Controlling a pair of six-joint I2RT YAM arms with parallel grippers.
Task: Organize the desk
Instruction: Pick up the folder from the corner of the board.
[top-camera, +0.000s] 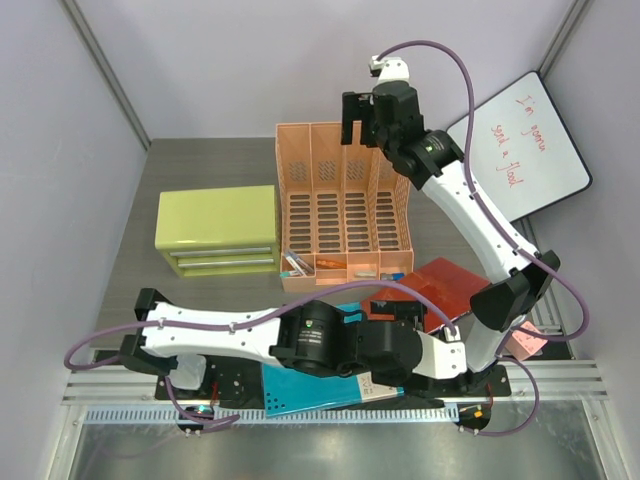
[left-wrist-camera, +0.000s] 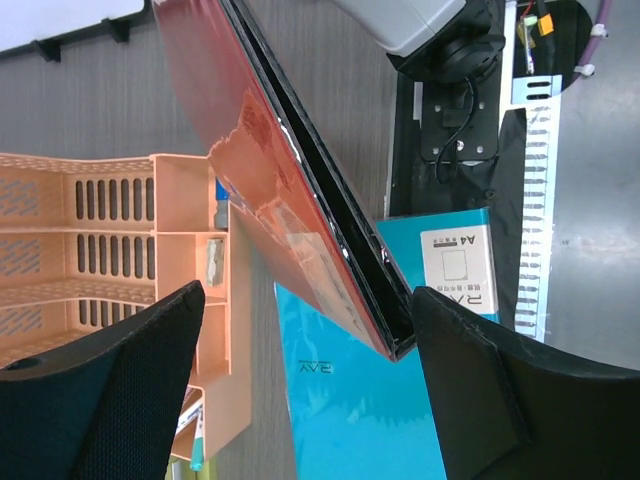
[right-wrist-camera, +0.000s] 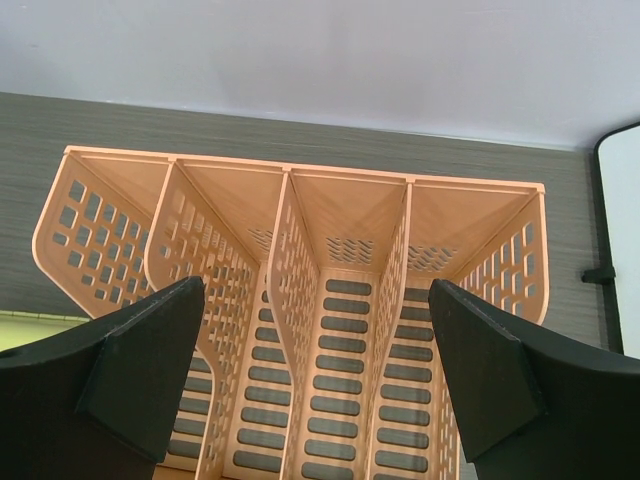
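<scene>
The surface (top-camera: 200, 165) is a dark grey wood-grain top filling the floor of a small booth. Pale lilac-grey walls close it in at 9, 12 and 3 o'clock, with slim metal posts running up the two far corners. At 6 o'clock it ends in a black strip and a silver rail (top-camera: 565, 380), where the arm bases are bolted.

Near the middle stands an orange mesh file rack (top-camera: 345, 215) with four slots, and a few small items (top-camera: 330, 265) lie in its front tray. Just beside the rack at 9 o'clock sits a lime-green drawer cabinet (top-camera: 218, 230). At 2 o'clock from the rack a whiteboard (top-camera: 525, 145) with red handwriting lies against the right wall. A red folder (top-camera: 440, 285) is at 5 o'clock from the rack, and a teal pack of A4 paper (top-camera: 310, 390) lies flat at 6 o'clock, at the near edge. Pink notes (top-camera: 528, 342) show at the surface's right edge, partly behind the right arm.

The right hand (top-camera: 362, 125) hangs above the rack's far end – released, fingers spread wide over the slots, holding nothing. The left hand (left-wrist-camera: 308, 300) is high above the near side, also released. The folder's dark edge runs tilted between its spread fingers, and neither finger visibly presses on it.
</scene>
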